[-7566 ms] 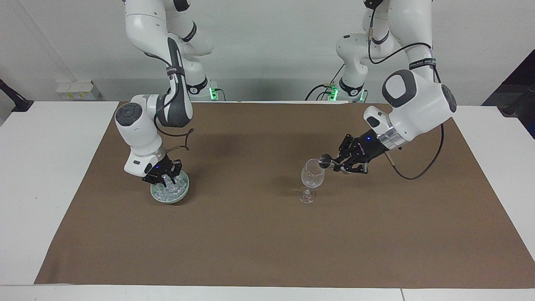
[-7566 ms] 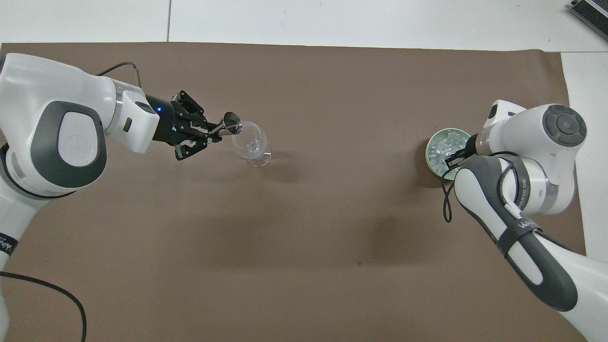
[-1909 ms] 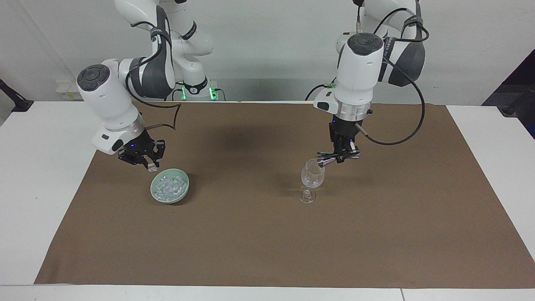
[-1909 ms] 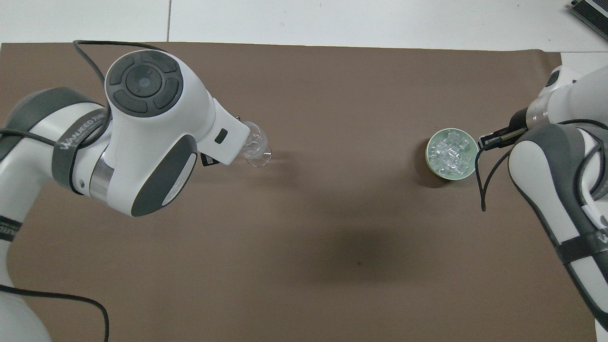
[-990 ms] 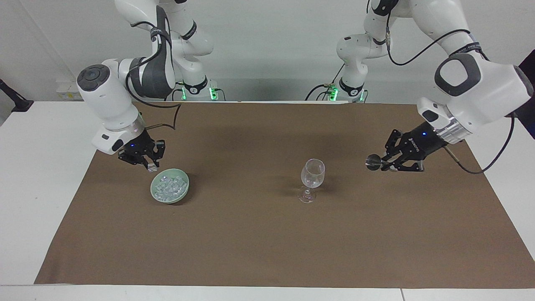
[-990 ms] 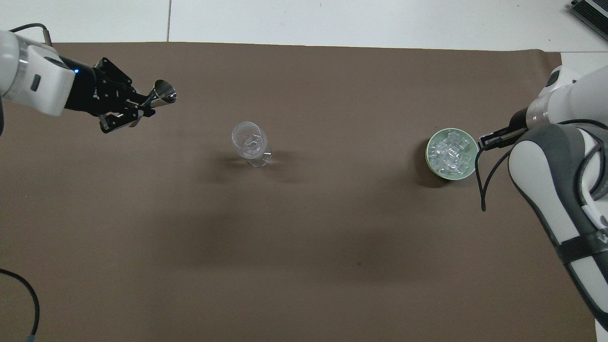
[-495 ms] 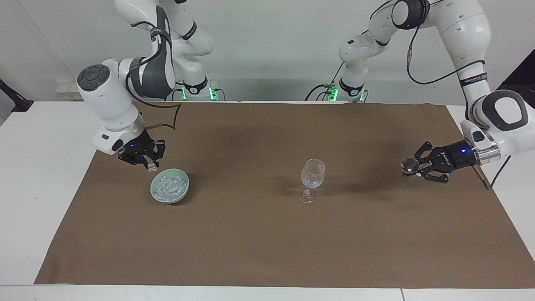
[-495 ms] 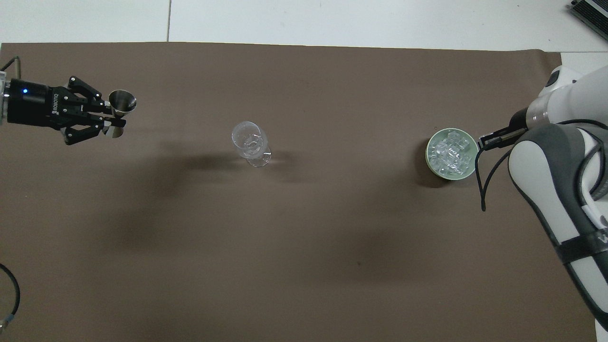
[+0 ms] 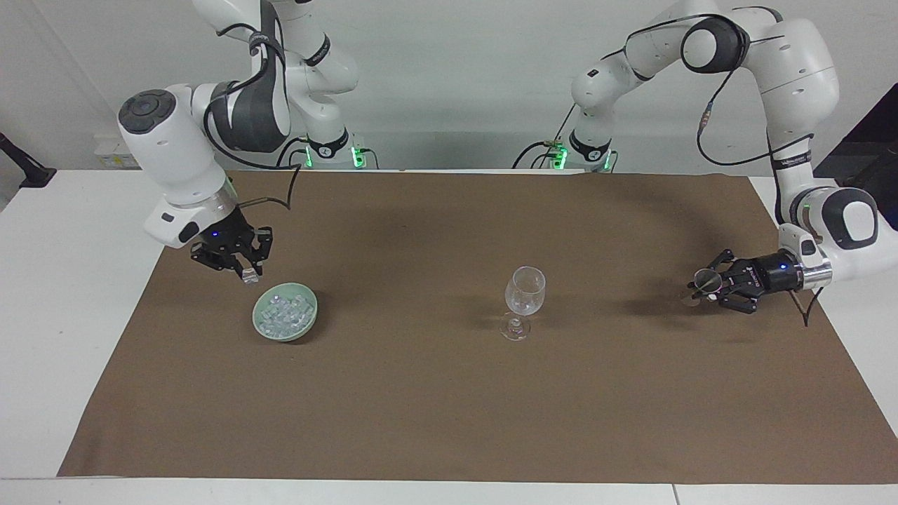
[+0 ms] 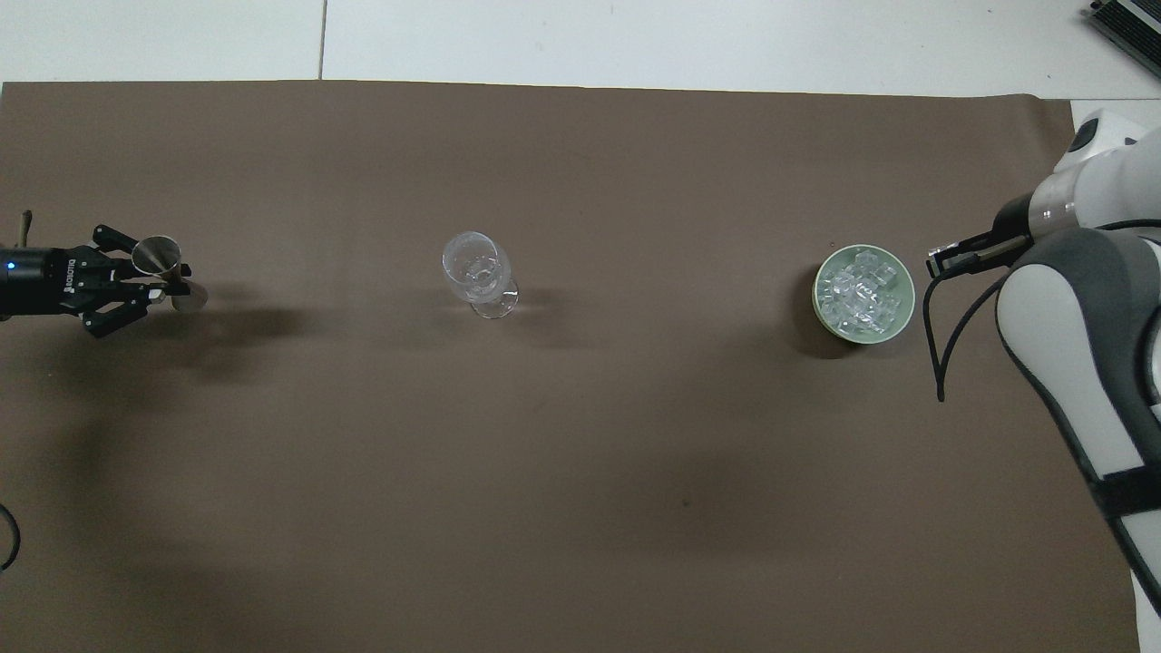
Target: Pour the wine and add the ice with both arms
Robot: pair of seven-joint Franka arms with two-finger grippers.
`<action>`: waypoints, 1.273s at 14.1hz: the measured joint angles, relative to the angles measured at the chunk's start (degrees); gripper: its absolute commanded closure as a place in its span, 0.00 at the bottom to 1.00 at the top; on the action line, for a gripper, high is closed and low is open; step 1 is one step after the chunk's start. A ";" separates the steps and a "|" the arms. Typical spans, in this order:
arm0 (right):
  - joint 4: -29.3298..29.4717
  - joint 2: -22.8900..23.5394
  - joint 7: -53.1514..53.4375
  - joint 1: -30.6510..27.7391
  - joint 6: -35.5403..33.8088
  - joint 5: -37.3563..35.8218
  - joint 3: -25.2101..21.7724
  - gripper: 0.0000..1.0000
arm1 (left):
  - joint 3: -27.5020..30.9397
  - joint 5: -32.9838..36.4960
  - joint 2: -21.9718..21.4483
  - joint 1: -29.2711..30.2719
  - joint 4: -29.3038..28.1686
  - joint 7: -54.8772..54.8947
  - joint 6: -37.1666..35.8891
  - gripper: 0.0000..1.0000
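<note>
Ice (image 9: 284, 313) sits heaped in the green bowl (image 9: 309, 320) on the brown mat (image 9: 449, 407) of the worktop, toward the right arm's end; seen from overhead the bowl lies at 3 o'clock from the wine glass (image 9: 525, 289), well apart. Right claw (image 9: 242, 270) hangs well above the bowl's rim on the side nearer the robots, pinching one ice cube (image 9: 250, 279) between its fingertips. Left claw (image 9: 712, 287) is low over the mat at 9 o'clock from the glass in the overhead view, well apart, clamped on a small metal jigger (image 9: 704, 280) held roughly upright. Judged step: carry the cube to the glass. To do it well, keep clear of the bowl rim, travel level, centre over the glass mouth, descend close before release so the cube does not bounce off the rim or tip the stem. Left arm should stay clear of that path.
</note>
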 measured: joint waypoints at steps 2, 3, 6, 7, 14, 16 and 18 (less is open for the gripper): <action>0.05 -1.24 0.00 0.02 -0.90 0.00 0.16 1.00 | -0.03 -0.86 2.24 1.59 -0.26 3.42 -1.59 1.00; 0.05 -1.50 0.00 0.06 -1.04 0.00 0.37 1.00 | -0.05 -1.14 3.36 2.28 -0.31 4.49 -2.24 1.00; 0.03 -1.51 0.99 0.29 -1.04 0.00 1.52 1.00 | -0.17 -1.61 5.88 3.48 -0.32 7.63 -3.52 1.00; 0.03 -1.51 1.35 0.38 -1.04 0.00 1.98 1.00 | -0.17 -1.73 6.39 3.56 -0.33 8.44 -3.95 1.00; 1.39 -1.30 6.54 0.73 -0.97 0.04 7.13 1.00 | -0.25 -1.94 7.37 3.56 -1.12 14.06 -4.50 0.97; 2.55 -1.20 12.36 0.82 -0.92 0.04 10.14 1.00 | -0.25 -2.27 8.17 3.58 -1.19 15.11 -4.50 0.98; 3.00 -1.14 18.29 0.89 -0.84 0.04 13.33 1.00 | -0.25 -2.88 9.22 3.65 -1.24 15.98 -4.52 0.98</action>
